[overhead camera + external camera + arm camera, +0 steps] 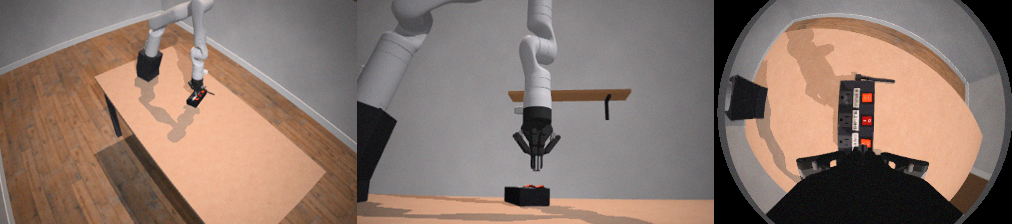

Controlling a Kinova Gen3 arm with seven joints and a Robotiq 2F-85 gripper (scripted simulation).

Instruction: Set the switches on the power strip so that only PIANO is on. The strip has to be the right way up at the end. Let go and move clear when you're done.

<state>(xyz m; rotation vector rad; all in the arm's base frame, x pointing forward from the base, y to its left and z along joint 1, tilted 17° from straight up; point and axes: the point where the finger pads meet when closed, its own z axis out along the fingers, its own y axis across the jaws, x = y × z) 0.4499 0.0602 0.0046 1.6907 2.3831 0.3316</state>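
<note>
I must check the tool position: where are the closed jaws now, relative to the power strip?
In the exterior view the gripper hangs directly above the power strip, jaws shut and apart from its red switches, holding nothing.

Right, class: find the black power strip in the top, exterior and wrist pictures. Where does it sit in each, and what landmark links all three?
Top: power strip right of centre in the upper half, on the table, under the arm's wrist.
Exterior: low centre, directly below the shut gripper, which hangs apart from it.
Wrist: centre, running up from the gripper's dark body.
Shared landmark: the arm's black base, at left in every view.
</note>
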